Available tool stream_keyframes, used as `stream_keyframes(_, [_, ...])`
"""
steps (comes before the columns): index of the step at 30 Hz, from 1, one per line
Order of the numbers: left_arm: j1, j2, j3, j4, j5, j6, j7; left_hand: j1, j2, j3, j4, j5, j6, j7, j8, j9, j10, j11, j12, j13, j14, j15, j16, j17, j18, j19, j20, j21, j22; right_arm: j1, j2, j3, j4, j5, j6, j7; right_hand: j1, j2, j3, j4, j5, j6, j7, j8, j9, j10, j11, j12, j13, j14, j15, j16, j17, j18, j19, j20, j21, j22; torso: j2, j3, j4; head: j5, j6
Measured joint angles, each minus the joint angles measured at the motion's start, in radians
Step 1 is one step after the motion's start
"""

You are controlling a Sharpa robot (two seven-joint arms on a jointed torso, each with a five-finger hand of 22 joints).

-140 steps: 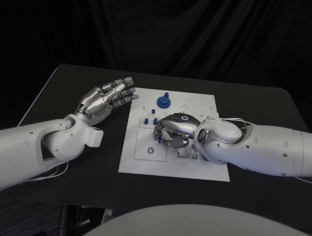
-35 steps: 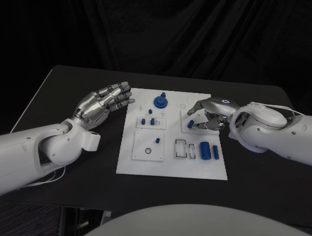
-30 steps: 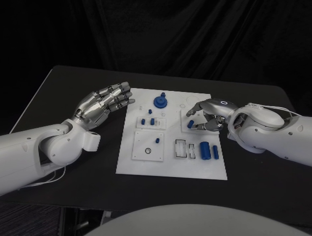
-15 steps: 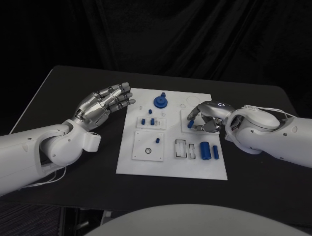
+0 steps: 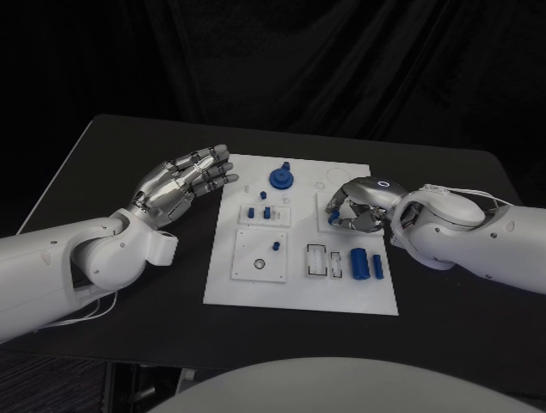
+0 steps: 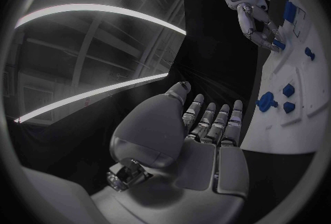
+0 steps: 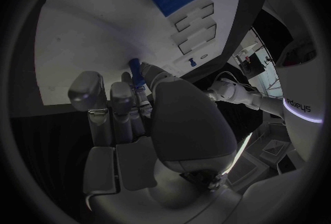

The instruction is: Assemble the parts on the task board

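The white rectangular task board (image 5: pixel 300 275) lies in the middle of the black table (image 5: pixel 99 155), carrying small blue parts: a round blue knob with a stem (image 5: pixel 283 178) near its far edge, two small blue pegs (image 5: pixel 259 212) in a left-hand recess, and two blue cylinders (image 5: pixel 367 262) lying side by side toward its right edge. Over the last few seconds the right hand (image 5: pixel 356 206) has left the board's near middle and moved to the right-hand part of the board, and within the last second its fingers have curled down over a short blue peg (image 5: pixel 336 218) there; this looks like the start of a pick or a seating of that peg, though I cannot tell from above whether it is lifted or still in place. The left hand (image 5: pixel 186 182) has stayed just beside the board's left edge, fingers straight and slightly apart, holding nothing. The right wrist view adds what the head view hides: the blue peg (image 7: pixel 135 71) pinched at the fingertips (image 7: pixel 143 104) against the white board. The left wrist view shows the left palm (image 6: pixel 181 141) bare, with the right hand's fingers (image 6: pixel 259 28) touching a blue piece.
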Motion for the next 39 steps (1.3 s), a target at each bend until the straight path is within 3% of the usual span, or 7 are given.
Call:
stream_keyframes(5, [0.0, 0.001, 0.0, -0.001, 0.0, 0.001, 0.0, 0.0, 0.0, 0.0, 0.0, 0.0, 0.0, 0.0, 0.0, 0.0, 0.0, 0.0, 0.0, 0.0, 0.0, 0.0, 0.0, 0.0, 0.0, 0.0, 0.0, 0.0, 0.0, 0.0, 0.002, 0.0, -0.004, 0.0, -0.002, 0.001, 0.009, -0.009, 0.027, -0.003, 0.0, 0.027, -0.009, 0.004, 0.0, 0.036, -0.005, -0.014, 0.0, 0.002, -0.002, 0.0, -0.002, 0.0, 0.004, -0.004, 0.004, 0.0, 0.0, 0.0002, -0.0002, 0.001, 0.0])
stream_keyframes(11, [-0.001, 0.001, 0.0, -0.002, 0.0, 0.002, -0.001, 0.0, 0.0, 0.002, 0.002, 0.0, 0.0, 0.0, 0.0, 0.0, 0.0, 0.0, 0.0, 0.0, 0.0, 0.0, 0.0, 0.0, 0.0, 0.0, 0.0, 0.0, 0.0, -0.001, 0.002, 0.0, -0.004, 0.0, -0.007, 0.003, 0.038, 0.001, 0.061, -0.023, -0.004, 0.069, -0.022, 0.02, 0.012, 0.101, -0.021, -0.026, 0.003, -0.001, -0.015, 0.0, -0.009, 0.0, 0.003, -0.015, 0.004, 0.0, 0.0, 0.0002, -0.0006, 0.003, 0.0])
stream_keyframes(19, [-0.001, 0.001, 0.0, -0.002, 0.0, 0.004, -0.001, 0.0, 0.0, 0.006, 0.0, 0.0, 0.0, 0.0, 0.0, 0.0, 0.0, 0.0, 0.0, 0.0, 0.0, 0.0, 0.0, 0.0, 0.0, 0.0, 0.0, 0.0, -0.001, 0.0, -0.014, 0.001, 0.014, 0.001, -0.029, 0.007, 0.058, 0.005, 0.1, -0.048, -0.067, 0.083, -0.026, 0.023, 0.021, 0.131, -0.028, -0.046, 0.003, -0.001, -0.022, -0.008, -0.017, 0.0, 0.002, -0.023, 0.004, 0.0, -0.001, 0.0004, -0.0005, 0.009, 0.0])
stream_keyframes(25, [-0.001, 0.001, 0.0, -0.004, 0.0, 0.004, -0.003, 0.0, 0.0, 0.005, 0.0, 0.0, 0.0, 0.0, 0.0, 0.0, 0.0, 0.0, 0.0, 0.0, 0.0, 0.0, 0.0, 0.0, 0.0, 0.0, 0.0, 0.0, -0.001, 0.035, -0.033, 0.001, 0.051, 0.001, -0.055, 0.01, 0.059, 0.007, 0.103, -0.045, -0.078, 0.091, -0.027, 0.027, 0.025, 0.141, -0.024, -0.05, 0.003, -0.001, -0.022, -0.008, -0.017, 0.0, 0.002, -0.023, 0.01, 0.0, -0.001, 0.0005, -0.0005, 0.014, 0.0])
stream_keyframes(31, [-0.001, 0.001, 0.0, -0.003, 0.0, 0.004, -0.005, 0.0, 0.0, 0.005, 0.0, 0.0, 0.0, 0.0, 0.0, 0.0, 0.0, 0.0, 0.0, 0.0, 0.0, 0.0, 0.0, 0.0, 0.0, 0.0, 0.0, 0.0, -0.001, 0.075, -0.054, 0.002, 0.11, 0.001, -0.079, 0.012, 0.054, 0.002, 0.106, -0.042, -0.086, 0.107, -0.032, 0.032, 0.033, 0.158, -0.027, -0.061, 0.006, 0.003, -0.026, -0.008, -0.011, 0.0, 0.005, -0.027, 0.018, 0.0, -0.001, 0.0002, -0.0006, 0.035, 0.0])
stream_keyframes(37, [-0.001, 0.001, 0.0, -0.003, 0.0, 0.004, -0.007, -0.003, -0.003, 0.005, 0.0, 0.0, 0.0, 0.0, 0.0, 0.0, 0.0, 0.0, 0.005, 0.0, 0.0, 0.0, 0.0, 0.0, 0.0, 0.0, 0.0, 0.0, -0.003, 0.087, -0.062, 0.002, 0.171, -0.005, -0.085, 0.014, 0.04, -0.012, 0.106, -0.042, -0.095, 0.122, -0.038, 0.041, 0.047, 0.175, -0.037, -0.067, 0.007, 0.01, -0.033, -0.007, 0.0, -0.001, 0.01, -0.032, 0.036, 0.0, -0.001, -0.0005, -0.0002, 0.047, 0.0])
stream_keyframes(39, [-0.001, 0.002, 0.0, -0.003, 0.0, 0.004, -0.008, -0.008, -0.001, 0.008, 0.003, 0.0, 0.0, 0.0, 0.0, 0.0, 0.003, 0.003, 0.005, 0.0, 0.0, 0.0, 0.0, 0.0, 0.0, 0.0, 0.0, 0.0, -0.003, 0.087, -0.059, 0.001, 0.198, -0.019, -0.081, 0.015, 0.035, -0.018, 0.099, -0.035, -0.102, 0.128, -0.042, 0.041, 0.052, 0.187, -0.042, -0.071, 0.008, 0.015, -0.038, 0.004, 0.011, -0.016, 0.014, -0.036, 0.046, 0.0, -0.001, -0.0008, 0.0004, 0.05, 0.0])
